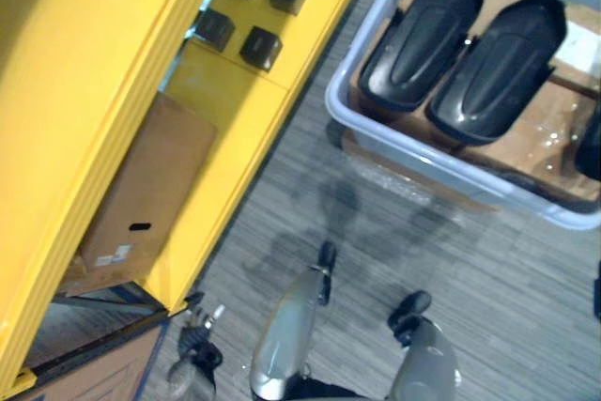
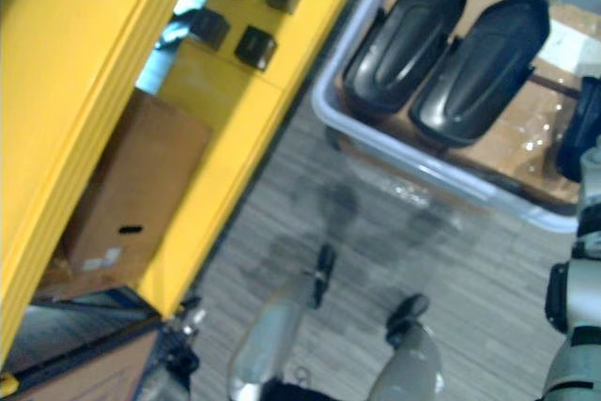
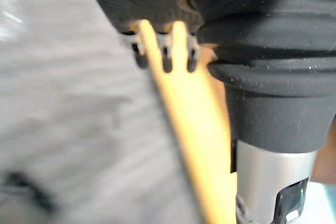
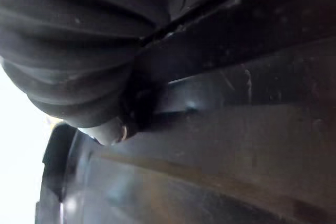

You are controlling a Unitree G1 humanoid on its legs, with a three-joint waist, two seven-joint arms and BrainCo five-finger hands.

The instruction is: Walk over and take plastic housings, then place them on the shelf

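Just beside the right hand (image 4: 68, 66), a black plastic housing (image 4: 220, 171) (fingers' hold unclear); left hand (image 1: 192, 337) near yellow shelf (image 1: 84, 91).

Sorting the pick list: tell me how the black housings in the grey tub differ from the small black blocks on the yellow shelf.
The housings are long, rounded shells, far bigger than the squarish blocks. Two housings lie side by side in the tub; four blocks sit spaced in a two-by-two group on the shelf. Both are black.
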